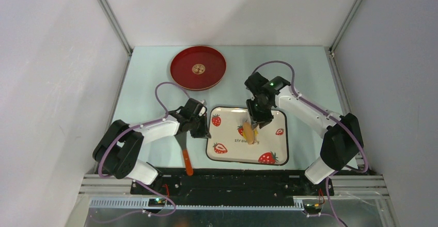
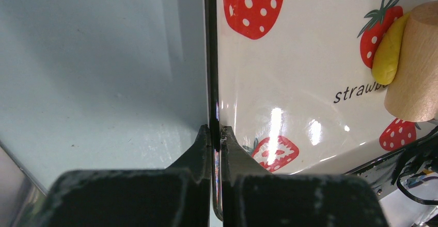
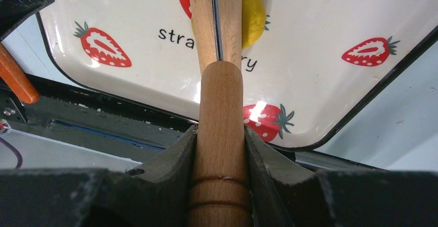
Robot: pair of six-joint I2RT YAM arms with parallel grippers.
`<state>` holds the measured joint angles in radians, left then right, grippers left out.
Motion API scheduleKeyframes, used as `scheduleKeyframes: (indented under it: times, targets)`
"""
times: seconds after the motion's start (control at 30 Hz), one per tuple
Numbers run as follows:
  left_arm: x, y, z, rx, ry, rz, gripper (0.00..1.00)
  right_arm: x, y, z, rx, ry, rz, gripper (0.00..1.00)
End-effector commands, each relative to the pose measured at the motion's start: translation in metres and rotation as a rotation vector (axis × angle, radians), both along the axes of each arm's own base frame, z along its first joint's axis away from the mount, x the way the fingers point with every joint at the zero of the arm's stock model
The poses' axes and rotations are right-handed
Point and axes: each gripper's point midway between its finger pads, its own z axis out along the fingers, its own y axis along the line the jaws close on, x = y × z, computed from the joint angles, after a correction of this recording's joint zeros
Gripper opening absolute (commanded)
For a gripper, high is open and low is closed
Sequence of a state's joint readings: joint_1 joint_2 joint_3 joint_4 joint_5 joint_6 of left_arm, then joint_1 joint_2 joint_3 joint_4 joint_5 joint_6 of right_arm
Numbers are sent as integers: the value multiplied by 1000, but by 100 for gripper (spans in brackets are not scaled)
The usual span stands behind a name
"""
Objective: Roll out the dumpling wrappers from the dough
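The right fingers [image 3: 254,147] are clamped on a pale wooden rolling pin [image 3: 219,97], whose far end presses the flattened yellow dough patch [image 3: 254,17] on the strawberry-printed white tray [image 3: 320,82]. The left fingers [image 2: 201,147] pinch the tray's black rim.

Cream tray [image 1: 227,134] printed with red strawberries [image 1: 267,157] — yellow dough [image 2: 386,56], tan rolling pin [image 3: 219,108], dark-red plate [image 1: 186,74].

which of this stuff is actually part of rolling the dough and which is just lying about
In use: rolling pin, held by the right gripper; yellow dough, against the pin; strawberry tray, its rim pinched by the left gripper.
Lying about: orange-handled tool beside the tray; red plate at the far end.
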<state>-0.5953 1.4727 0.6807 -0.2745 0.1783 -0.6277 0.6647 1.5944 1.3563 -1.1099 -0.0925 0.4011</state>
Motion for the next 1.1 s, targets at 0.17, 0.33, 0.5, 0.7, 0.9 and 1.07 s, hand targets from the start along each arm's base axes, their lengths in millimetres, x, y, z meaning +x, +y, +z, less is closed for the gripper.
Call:
scheduleKeyframes:
  times: [0.17,0.33,0.5,0.7,0.9,1.07]
  targets:
    - [-26,38,-32,191,92,-12,0,-7,46,-3,121,37,43,0]
    - [-26,38,-32,191,91,-11,0,-7,50,-10,118,55,48,0]
    - [-26,38,-32,191,90,-11,0,-10,57,-18,117,74,63,0]
    - [-26,38,-32,192,89,-11,0,-11,60,-30,95,93,68,0]
    - [-26,39,-32,192,89,-11,0,-14,60,-41,71,116,71,0]
    - [-26,38,-32,192,89,-11,0,-17,64,-44,85,122,78,0]
